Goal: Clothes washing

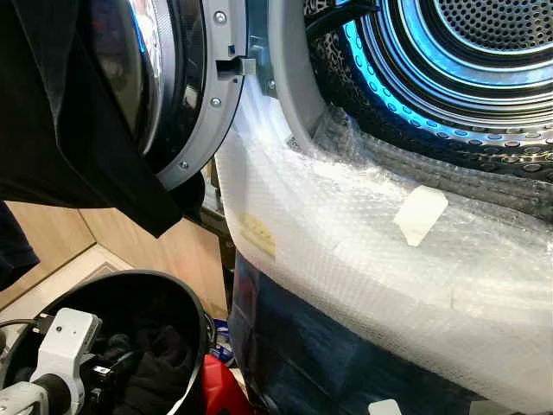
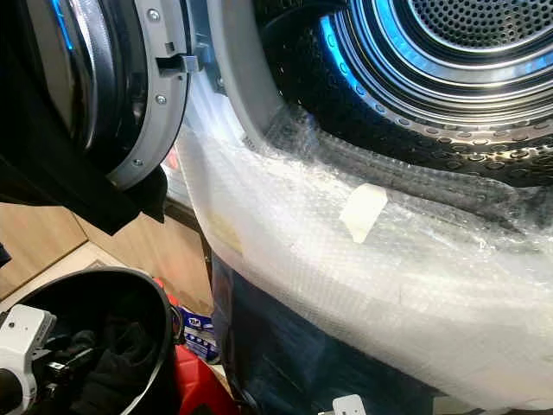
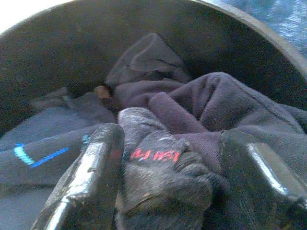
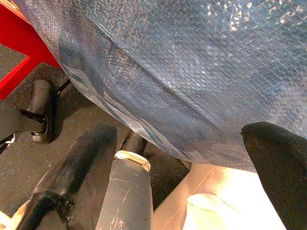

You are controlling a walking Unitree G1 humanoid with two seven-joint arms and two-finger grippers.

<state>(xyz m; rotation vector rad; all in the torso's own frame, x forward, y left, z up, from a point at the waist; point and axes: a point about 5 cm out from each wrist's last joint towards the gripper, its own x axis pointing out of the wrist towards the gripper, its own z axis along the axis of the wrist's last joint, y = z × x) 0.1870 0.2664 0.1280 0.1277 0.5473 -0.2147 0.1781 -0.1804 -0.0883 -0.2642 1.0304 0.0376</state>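
Observation:
A black laundry bucket (image 1: 188, 303) stands on the floor at the lower left, holding dark clothes (image 1: 160, 359). My left arm's white wrist (image 1: 65, 341) reaches down into it. In the left wrist view my left gripper (image 3: 170, 139) is open, its fingers (image 3: 96, 163) straddling a dark garment with red lettering (image 3: 158, 158) on top of the pile. The washing machine's drum (image 1: 484, 52) is open at the upper right, lit blue. My right gripper (image 4: 177, 134) hangs low beside the machine's wrapped front, open and holding nothing.
The round door (image 1: 186, 95) stands open at the upper left with a black garment (image 1: 69, 147) draped over it. Bubble wrap (image 1: 371, 251) with a tape patch (image 1: 421, 214) covers the machine's front. A red object (image 1: 220, 385) sits between bucket and machine. The floor beside the machine is dark and speckled.

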